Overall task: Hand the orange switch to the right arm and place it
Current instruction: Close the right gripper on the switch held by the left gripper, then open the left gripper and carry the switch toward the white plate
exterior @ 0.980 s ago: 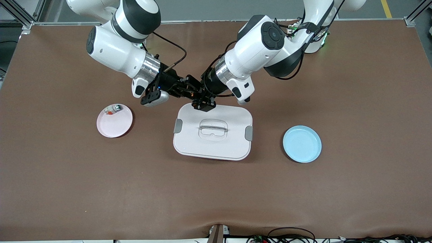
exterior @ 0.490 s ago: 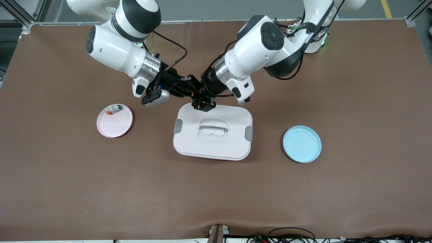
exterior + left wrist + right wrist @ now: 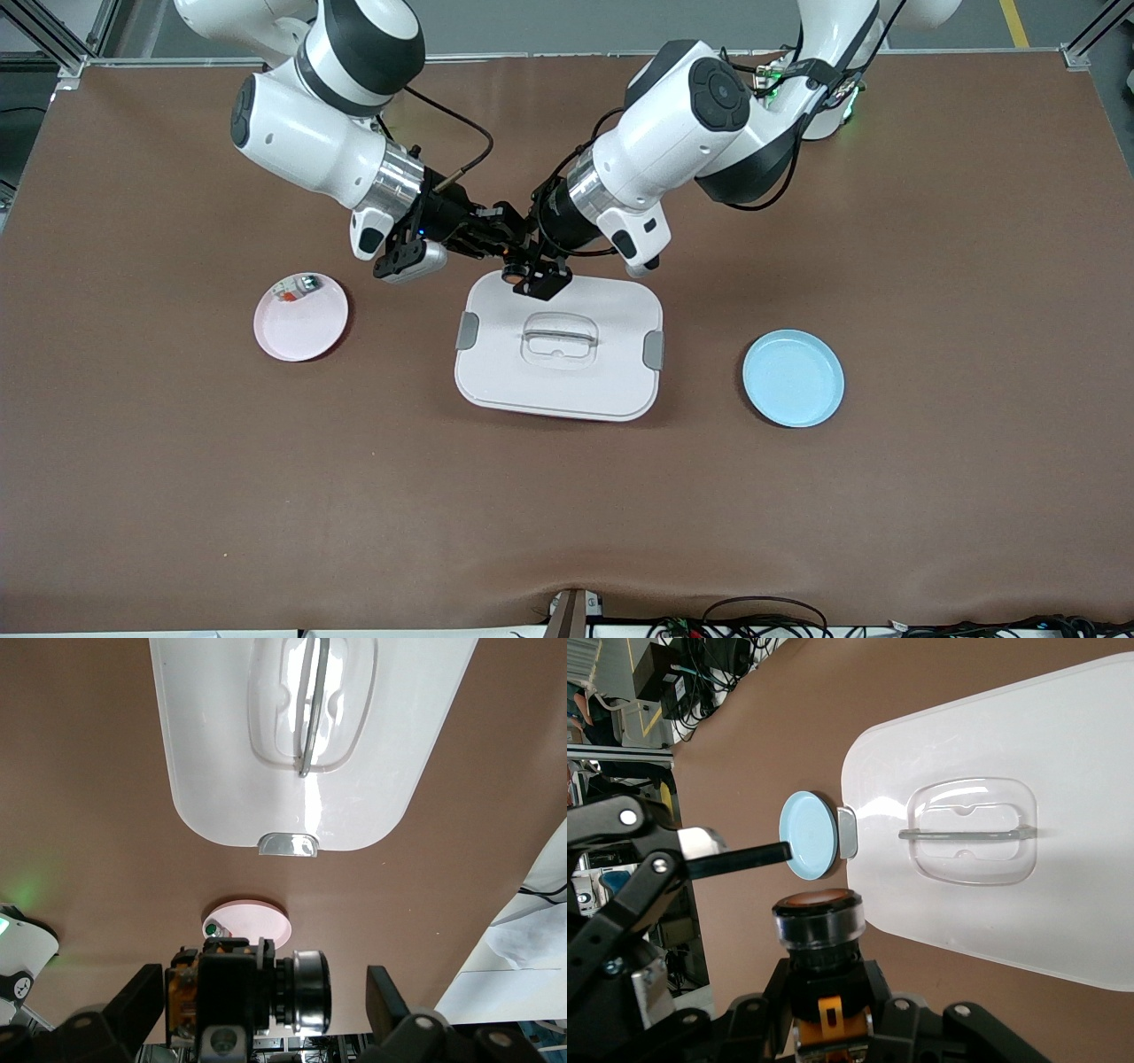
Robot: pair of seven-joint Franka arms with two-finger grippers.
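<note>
The right gripper [image 3: 503, 251] is clamped shut on the orange switch [image 3: 820, 921], which is carried in the air over the edge of the white lid [image 3: 560, 347] that lies farther from the front camera. The left gripper [image 3: 530, 268] is spread wide around the switch without touching it; half a second ago it was seen pressed closer against the right gripper at the same spot, and both arms have barely shifted since.

In the right wrist view the switch is shown gripped by its black body, its cap pointing away, with one finger [image 3: 740, 857] of the left gripper standing apart beside it. In the left wrist view the switch [image 3: 301, 990] is seen between the two parted fingers [image 3: 383, 997], clear of both.

Only the front view takes in the whole worktop [image 3: 567, 514]: a pink plate [image 3: 306, 323] holding a small white block [image 3: 297, 286] toward the right arm's end, and a blue plate [image 3: 793, 378] toward the left arm's end.
</note>
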